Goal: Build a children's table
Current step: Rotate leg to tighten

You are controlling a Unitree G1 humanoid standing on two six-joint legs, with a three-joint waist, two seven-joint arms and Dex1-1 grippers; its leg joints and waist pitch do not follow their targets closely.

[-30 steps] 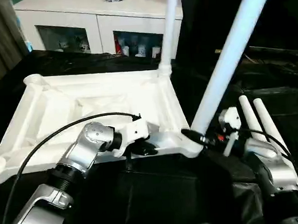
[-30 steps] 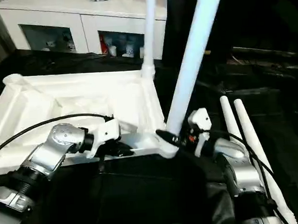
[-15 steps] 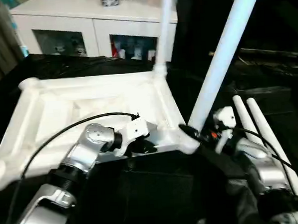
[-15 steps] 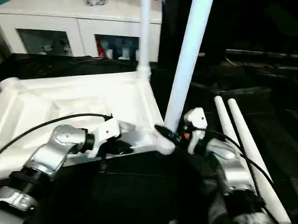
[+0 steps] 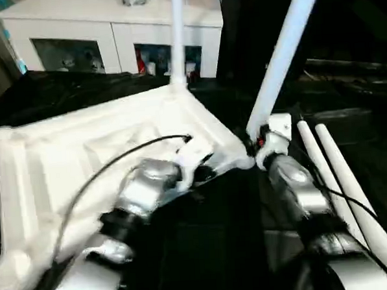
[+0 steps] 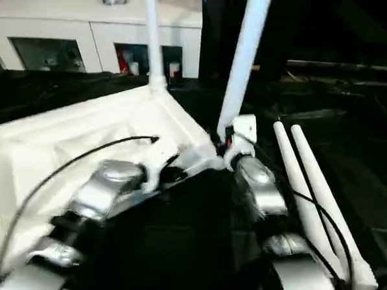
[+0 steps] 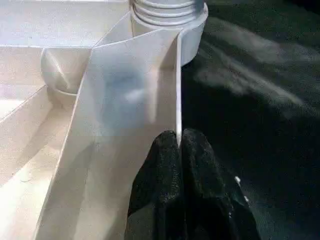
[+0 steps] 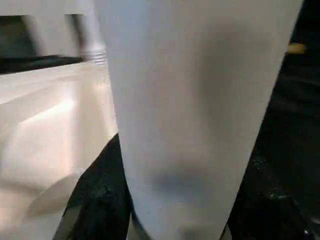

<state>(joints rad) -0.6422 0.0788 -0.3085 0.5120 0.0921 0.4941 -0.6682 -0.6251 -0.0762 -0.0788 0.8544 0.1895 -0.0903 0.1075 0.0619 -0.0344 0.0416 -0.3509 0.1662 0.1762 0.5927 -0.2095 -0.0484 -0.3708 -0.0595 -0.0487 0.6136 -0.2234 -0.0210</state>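
While the white ribbed plastic table top (image 5: 83, 151) lies upside down on the black tabletop (image 5: 54, 94), two tube legs stand fitted. Left gripper (image 7: 179, 142) pinches its rim; right gripper (image 5: 253, 146) clasps the near leg (image 5: 281, 56). Two loose legs (image 5: 341, 176) wait at three o'clock.

Head views heavily motion-blurred; dark surroundings, the white tabletop (image 5: 83, 151) overexposed and glaring. Wrist views dim; nearest leg (image 8: 200, 100) out of focus.
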